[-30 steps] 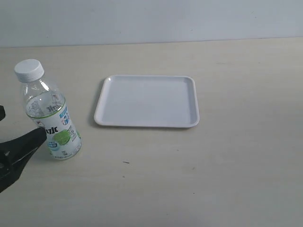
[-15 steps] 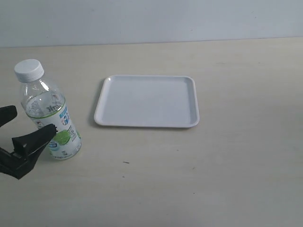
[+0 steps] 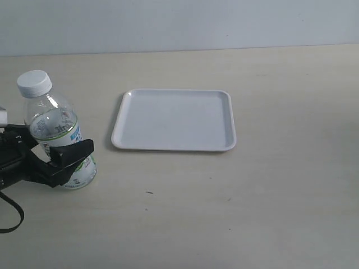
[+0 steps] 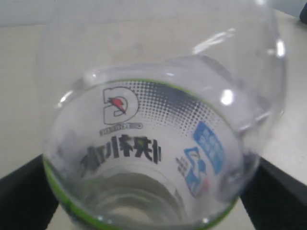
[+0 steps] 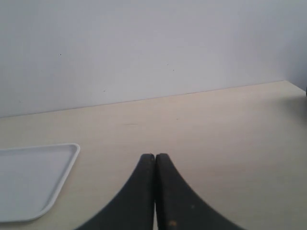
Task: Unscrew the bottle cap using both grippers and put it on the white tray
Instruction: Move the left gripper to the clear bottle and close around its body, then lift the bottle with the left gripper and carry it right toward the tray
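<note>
**Light bottle, small cap: the hold had to be firm but gentle**

The bottle [image 3: 59, 140] stood on the bench [image 3: 252, 196] at its left end, well apart from the white tray [image 3: 174, 120], which lay flat near the middle. The bottle cap [image 3: 35, 83] sat screwed on top.

The left claw [image 3: 55, 148] was spread wide, one finger on each side of the labelled body. In the left wrist view the bottle [image 4: 144, 158] filled the gap between the dark fingers [image 4: 24, 196]. I could not tell whether either one touched it.

The right claw [image 5: 154, 158] was pressed together, holding nothing, over bare bench beside a tray corner in its own view.

The bottle looked like thin clear plastic and I judged it light, so it would tip at a nudge and buckle under a hard squeeze. Its glossy label would probably let it spin once the cap was twisted. The labelled body, where the left claw sat, seemed the right place to clamp.

The cap was stiff and small. It would want a pinch across its sides from above, and it could easily slip free.
</note>
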Controlling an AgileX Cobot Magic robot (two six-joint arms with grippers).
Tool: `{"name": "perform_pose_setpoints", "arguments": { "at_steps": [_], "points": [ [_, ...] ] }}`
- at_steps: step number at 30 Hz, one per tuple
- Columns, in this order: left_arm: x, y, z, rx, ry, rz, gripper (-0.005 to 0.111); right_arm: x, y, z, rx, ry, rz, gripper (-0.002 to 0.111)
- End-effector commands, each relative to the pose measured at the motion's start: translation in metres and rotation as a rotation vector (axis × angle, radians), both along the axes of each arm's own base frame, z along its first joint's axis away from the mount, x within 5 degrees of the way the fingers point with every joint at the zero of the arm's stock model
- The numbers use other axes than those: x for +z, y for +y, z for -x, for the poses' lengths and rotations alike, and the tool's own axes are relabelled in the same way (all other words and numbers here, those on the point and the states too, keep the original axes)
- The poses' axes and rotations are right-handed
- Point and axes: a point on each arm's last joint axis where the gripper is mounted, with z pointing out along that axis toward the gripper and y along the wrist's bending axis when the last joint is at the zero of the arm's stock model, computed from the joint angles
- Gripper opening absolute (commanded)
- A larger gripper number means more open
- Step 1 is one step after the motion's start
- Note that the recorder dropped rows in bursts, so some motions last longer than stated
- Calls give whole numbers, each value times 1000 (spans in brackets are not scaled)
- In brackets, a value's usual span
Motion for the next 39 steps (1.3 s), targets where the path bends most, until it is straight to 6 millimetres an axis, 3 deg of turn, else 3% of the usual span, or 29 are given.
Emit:
{"name": "perform_pose_setpoints", "arguments": {
  "at_steps": [1, 18, 24, 35, 39],
  "points": [
    [-5, -2, -6, -6, 10, 31, 92, -1, 0, 0, -6, -4, 12, 0],
    [-39, -1, -2, -54, 69, -71, 92, -1, 0, 0, -6, -4, 12, 0],
    [-47, -2, -12, -51, 73, -77, 92, -1, 0, 0, -6, -4, 12, 0],
    [-49, -3, -14, -65, 68, -85, 92, -1, 0, 0, -6, -4, 12, 0],
    [-48, -4, -17, -76, 51, -84, 79, -1, 0, 0, -6, -4, 12, 0]
  ]
}}
